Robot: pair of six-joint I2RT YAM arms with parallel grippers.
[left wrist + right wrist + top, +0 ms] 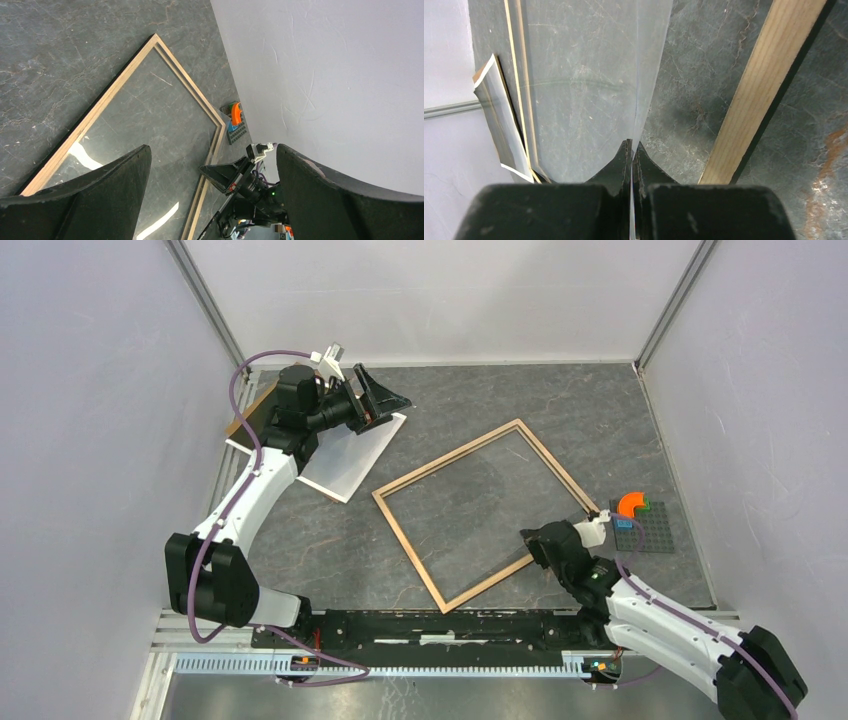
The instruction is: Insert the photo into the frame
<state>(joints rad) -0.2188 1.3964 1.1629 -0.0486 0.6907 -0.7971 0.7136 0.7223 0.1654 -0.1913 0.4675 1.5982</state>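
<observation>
The right gripper [632, 146] has its two black fingers pressed together, pinching the thin edge of a clear pane [589, 75]. The pane fans away from the fingertips and the stone-patterned table [560, 400] shows through it. Just to the right of the pinch runs one light-wood rail of the frame [764, 75], with a black edge along its outer side. Seen from above, the frame lies flat in the middle of the table, turned like a diamond, and this gripper sits at its near right corner.

Across the table, the left gripper [212, 149] is spread wide and holds nothing. It hangs over the far left corner, its fingers pointing towards the frame. Under it lies the photo [350, 465], glossy picture side up (with a white border), outside the frame. The photo rests partly on a brown backing board [255, 405].

Off the frame's right corner sits a grey brick baseplate [655, 532], with an orange curved piece [631, 502] on it.
</observation>
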